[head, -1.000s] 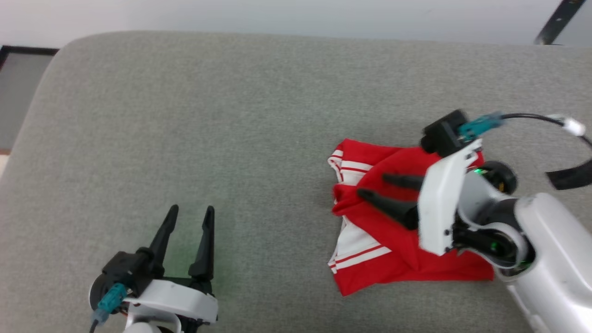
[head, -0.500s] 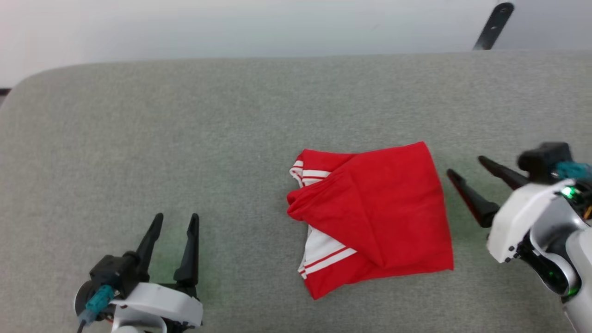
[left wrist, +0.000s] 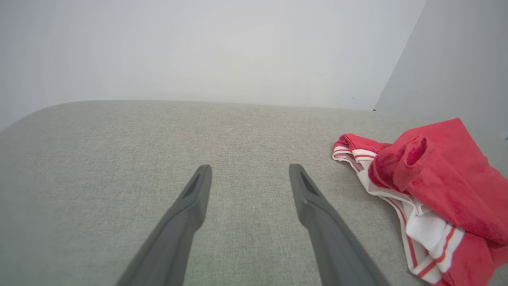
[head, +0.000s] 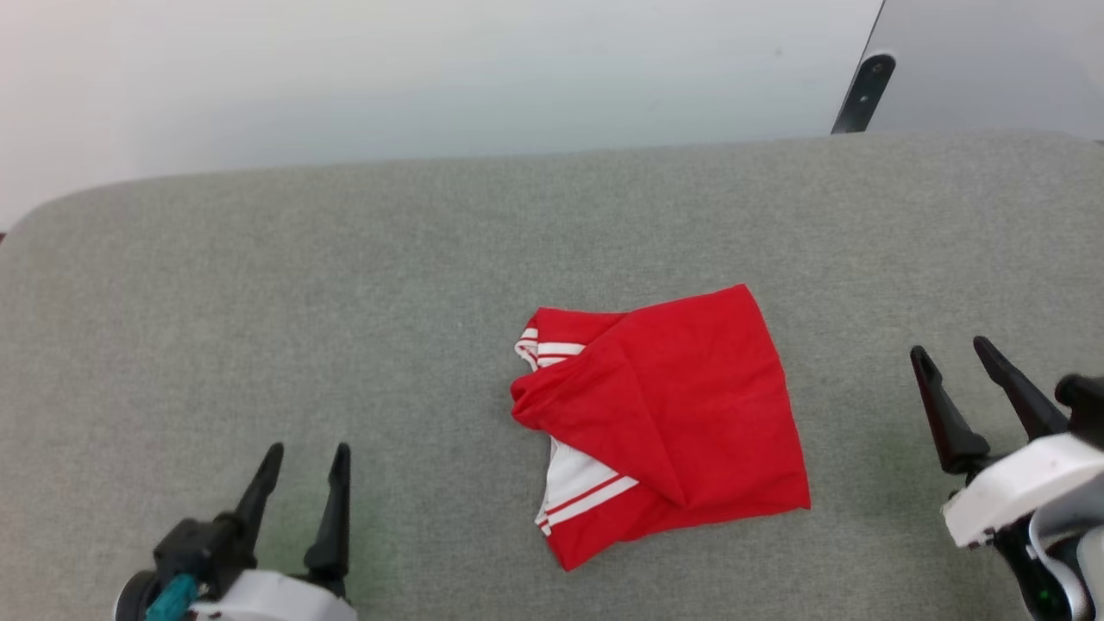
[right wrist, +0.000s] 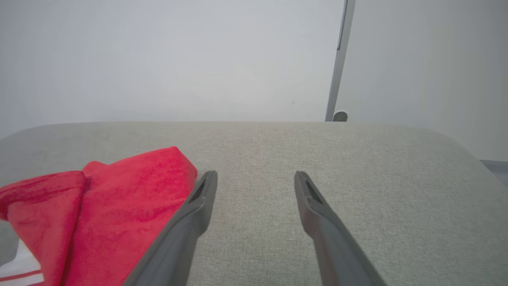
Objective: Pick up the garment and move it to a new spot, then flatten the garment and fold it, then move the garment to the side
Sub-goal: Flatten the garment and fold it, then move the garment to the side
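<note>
Left gripper sits low at the near left, fingers spread wide with nothing between them, resting over bare grey cushion and well apart from the cloth. Mid-frame, the garment lies on the cushion between the two grippers, touching neither. It's roughly folded, with a red top layer, a raised rolled ridge along its left side, and white panels with thin red stripes poking out at the upper-left and lower-left edges. It looks soft, light and limp, not fragile. Expect it to sag, drape and unfold once lifted, with layers sliding over each other, so a one-layer pinch would likely peel just the top sheet. Best holds, as a judgement: the puffed ridge on the left stands up off the cushion and is easy to nip, and the far-right and near-right corners lie flat and thin, so the fingers must press into the padding to get under them. Two corners taken together should suit spreading. Right gripper is at the near right, jaws wide apart and empty, near the garment's right edge but clear of it.
</note>
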Available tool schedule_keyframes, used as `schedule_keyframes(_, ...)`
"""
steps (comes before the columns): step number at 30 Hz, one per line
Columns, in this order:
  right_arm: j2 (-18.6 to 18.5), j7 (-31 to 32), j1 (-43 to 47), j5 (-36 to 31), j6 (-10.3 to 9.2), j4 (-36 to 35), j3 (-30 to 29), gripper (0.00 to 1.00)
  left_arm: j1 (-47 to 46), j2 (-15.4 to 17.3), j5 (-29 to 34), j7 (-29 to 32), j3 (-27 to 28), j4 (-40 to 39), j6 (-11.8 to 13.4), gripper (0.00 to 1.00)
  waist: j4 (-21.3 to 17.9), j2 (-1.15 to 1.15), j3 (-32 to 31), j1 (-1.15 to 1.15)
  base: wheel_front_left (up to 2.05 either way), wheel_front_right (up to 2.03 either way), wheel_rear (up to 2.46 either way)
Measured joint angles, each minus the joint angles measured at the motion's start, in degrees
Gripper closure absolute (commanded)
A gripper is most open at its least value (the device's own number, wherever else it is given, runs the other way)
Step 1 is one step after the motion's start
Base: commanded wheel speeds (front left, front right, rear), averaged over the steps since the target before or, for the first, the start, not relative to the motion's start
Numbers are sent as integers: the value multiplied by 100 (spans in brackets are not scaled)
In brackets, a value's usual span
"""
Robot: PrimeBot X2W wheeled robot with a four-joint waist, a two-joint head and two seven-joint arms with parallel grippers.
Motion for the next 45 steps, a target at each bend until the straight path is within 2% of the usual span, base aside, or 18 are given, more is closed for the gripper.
schedule_keyframes(12,605,66,1290,-514,0,-1332,-1068,0,1098,-13,56,0,388,-1022,267,0,-56,0,-307,0,0,0,0)
schedule_keyframes(21,895,419,1736,-668,0,-2070,-1372,0,1488,-14,16,176,466,-1664,446,0,-28,0,-285,0,0,0,0)
schedule_keyframes(33,714,348,1664,-493,0,-1801,-1274,0,1487,-11,-37,278,356,-1809,458,0,6,0,-265,0,0,0,0)
schedule_keyframes(38,495,175,1538,-346,0,-1502,-1158,0,1479,-12,-45,294,309,-1834,474,0,30,0,-239,0,0,0,0)
schedule_keyframes(42,202,143,1308,-175,0,-1307,-875,0,1410,-35,-46,296,219,-1824,472,0,99,0,-195,0,0,0,0)
schedule_keyframes(45,93,549,1105,-209,0,-1422,-437,0,1340,-69,-55,291,153,-1779,465,0,163,0,-143,0,0,0,0)
